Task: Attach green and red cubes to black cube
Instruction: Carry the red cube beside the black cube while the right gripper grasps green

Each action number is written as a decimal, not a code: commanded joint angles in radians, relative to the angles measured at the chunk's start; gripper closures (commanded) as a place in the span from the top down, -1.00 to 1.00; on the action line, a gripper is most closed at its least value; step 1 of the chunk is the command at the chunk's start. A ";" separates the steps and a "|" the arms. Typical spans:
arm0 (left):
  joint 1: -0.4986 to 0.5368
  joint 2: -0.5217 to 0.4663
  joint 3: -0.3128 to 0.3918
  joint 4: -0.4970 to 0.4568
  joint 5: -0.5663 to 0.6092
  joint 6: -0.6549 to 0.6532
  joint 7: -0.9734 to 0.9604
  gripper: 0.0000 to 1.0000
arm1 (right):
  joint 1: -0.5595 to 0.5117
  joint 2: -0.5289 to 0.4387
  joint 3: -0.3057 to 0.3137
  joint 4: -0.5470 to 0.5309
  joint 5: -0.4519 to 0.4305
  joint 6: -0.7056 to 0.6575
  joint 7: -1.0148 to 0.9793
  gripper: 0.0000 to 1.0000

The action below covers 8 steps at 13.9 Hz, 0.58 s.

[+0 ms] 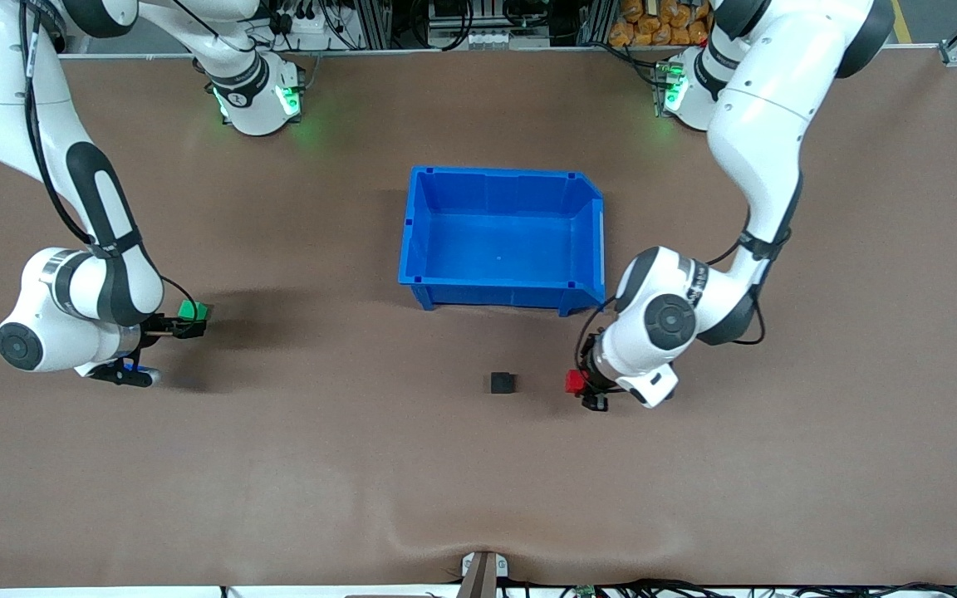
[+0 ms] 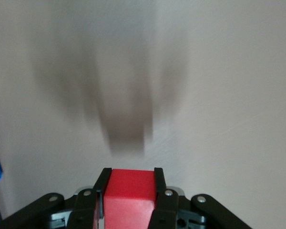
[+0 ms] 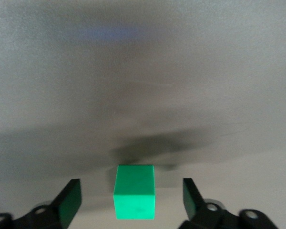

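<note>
The black cube [image 1: 503, 382] sits alone on the brown table, nearer the front camera than the blue bin. My left gripper [image 1: 585, 389] is shut on the red cube [image 1: 576, 380], low over the table beside the black cube, toward the left arm's end. In the left wrist view the red cube [image 2: 130, 191] is clamped between both fingers of the gripper [image 2: 131, 174]. My right gripper [image 1: 188, 321] is open around the green cube [image 1: 193, 311] near the right arm's end of the table. In the right wrist view the green cube [image 3: 134, 198] sits between the spread fingers of the gripper [image 3: 131, 195], with a gap on each side.
A blue bin [image 1: 495, 172] stands at the table's middle, farther from the front camera than the black cube. Nothing shows inside it. The brown table [image 1: 362, 465] is bare around the cubes.
</note>
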 commanded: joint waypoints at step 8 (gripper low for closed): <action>-0.186 0.129 0.104 0.176 -0.022 -0.017 -0.172 -1.00 | -0.030 0.016 0.015 -0.011 0.015 0.002 0.010 -0.69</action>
